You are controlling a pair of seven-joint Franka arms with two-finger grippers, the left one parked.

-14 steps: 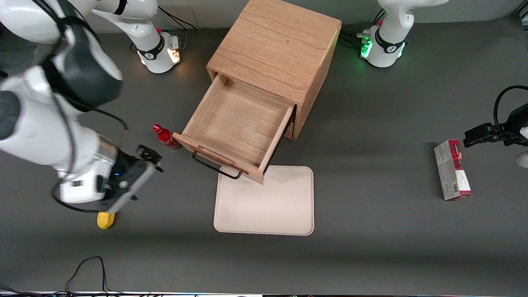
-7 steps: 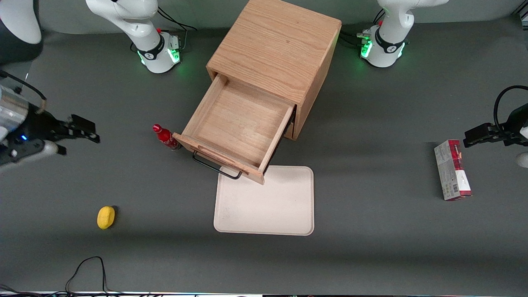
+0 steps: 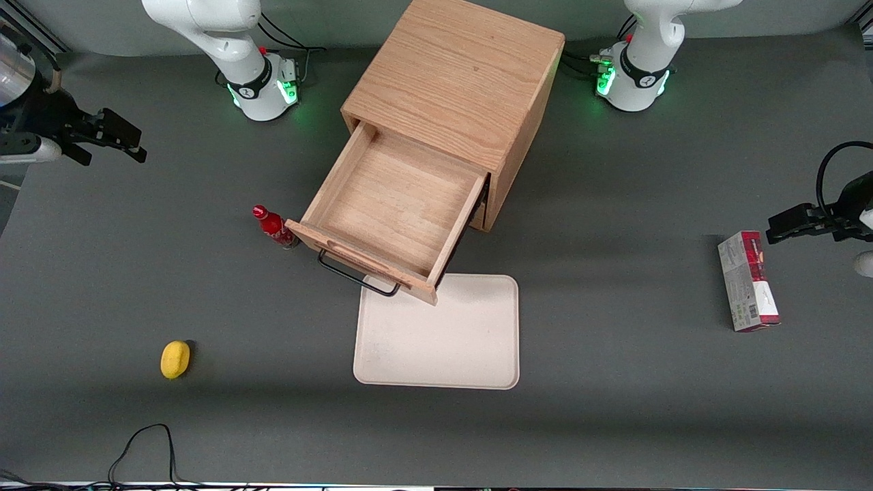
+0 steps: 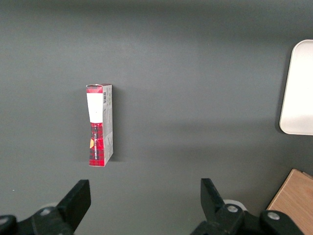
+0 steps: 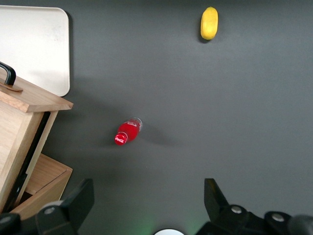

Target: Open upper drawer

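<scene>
Upper drawer (image 3: 395, 211) stands fully extended from the cabinet (image 3: 453, 88); gripper (image 3: 112, 136), fingers spread and holding nothing, hovers well apart from the cabinet, toward the working arm's end.

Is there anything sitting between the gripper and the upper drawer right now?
Only the red bottle, standing beside the upper drawer's front corner. The gripper is open, up at the working arm's end of the table, well clear of the already pulled-out drawer.

Right arm: glossy white shell, black joint band | base (image 3: 262, 88): green status lights, black cables | gripper (image 3: 112, 140): matte black, at working arm's table end, fingers apart
</scene>
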